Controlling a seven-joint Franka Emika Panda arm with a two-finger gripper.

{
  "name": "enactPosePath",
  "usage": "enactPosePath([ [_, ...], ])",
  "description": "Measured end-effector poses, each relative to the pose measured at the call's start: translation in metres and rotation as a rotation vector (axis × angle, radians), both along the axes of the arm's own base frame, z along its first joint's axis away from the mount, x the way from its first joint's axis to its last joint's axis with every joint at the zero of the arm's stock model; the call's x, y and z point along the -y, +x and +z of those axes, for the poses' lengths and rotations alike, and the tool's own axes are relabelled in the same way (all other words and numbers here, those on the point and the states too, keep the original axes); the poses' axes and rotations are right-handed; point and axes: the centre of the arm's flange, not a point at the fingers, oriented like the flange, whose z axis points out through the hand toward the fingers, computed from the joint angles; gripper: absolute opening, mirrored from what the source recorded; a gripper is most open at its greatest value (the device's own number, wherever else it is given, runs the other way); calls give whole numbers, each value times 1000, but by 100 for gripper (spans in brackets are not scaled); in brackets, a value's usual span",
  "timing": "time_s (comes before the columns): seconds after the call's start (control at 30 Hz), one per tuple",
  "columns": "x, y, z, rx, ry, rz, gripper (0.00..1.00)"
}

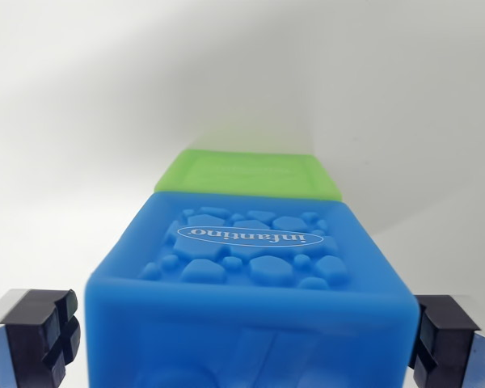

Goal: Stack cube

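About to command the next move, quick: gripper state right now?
Gripper: open, fingers either side of the blue cube, gaps visible, not gripping; green cube lies beneath.

blue cube (255,267) showing "infantino" in white oval, reading upside down, mid frame. green cube (249,174) embossing too faint, not reading it.

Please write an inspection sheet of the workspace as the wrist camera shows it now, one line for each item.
Surface: plain white table, bare where visible.
Job's things: blue cube with embossed "infantino" logo fills the lower middle; green cube lies directly beneath it, mostly hidden.
Clutter: nothing seen.
Grippers: gripper, one black finger pad on each side of the blue cube; a narrow gap shows at the wrist view's left pad, contact at the right is unclear.
Cables: nothing seen.
Surroundings: white background only.
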Motion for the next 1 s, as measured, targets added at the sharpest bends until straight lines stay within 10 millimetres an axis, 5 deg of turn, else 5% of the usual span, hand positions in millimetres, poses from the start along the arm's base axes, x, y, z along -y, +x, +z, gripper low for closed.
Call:
enactPosePath([
  [0.43, 0, 1, 24, 4, 2, -1, 100],
  [1.0, 0, 1, 81, 5, 5, -1, 100],
])
